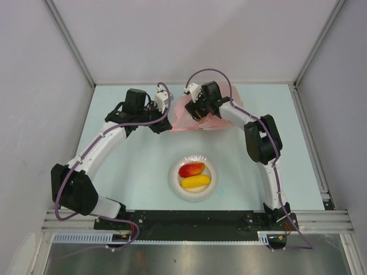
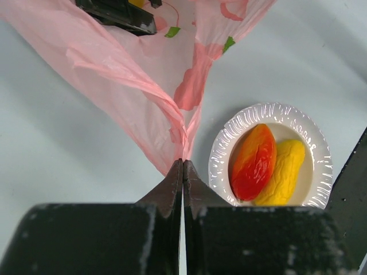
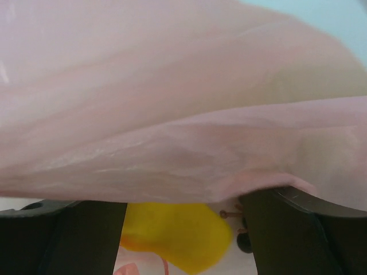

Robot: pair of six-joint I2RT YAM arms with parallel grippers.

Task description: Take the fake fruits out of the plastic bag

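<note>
The pink plastic bag (image 1: pixel 180 117) lies at the back of the table, printed with red and green shapes. My left gripper (image 2: pixel 183 163) is shut on a twisted corner of the bag (image 2: pixel 137 86), pulling it taut. My right gripper (image 1: pixel 198 114) reaches into the bag's mouth. In the right wrist view its dark fingers (image 3: pixel 86 240) stand wide apart under the pink film (image 3: pixel 172 114), with a yellow piece (image 3: pixel 178 235) lying between them and a gap on its right side. A red mango (image 1: pixel 191 169) and a yellow-orange mango (image 1: pixel 195 181) rest on the white plate (image 1: pixel 175 180).
The plate (image 2: pixel 229 137) with the red mango (image 2: pixel 254 160) and yellow-orange mango (image 2: pixel 284 172) sits at the table's middle, between the two arms. White walls enclose the pale blue table on three sides. A small dark round shape (image 3: pixel 243 240) shows inside the bag beside the right finger.
</note>
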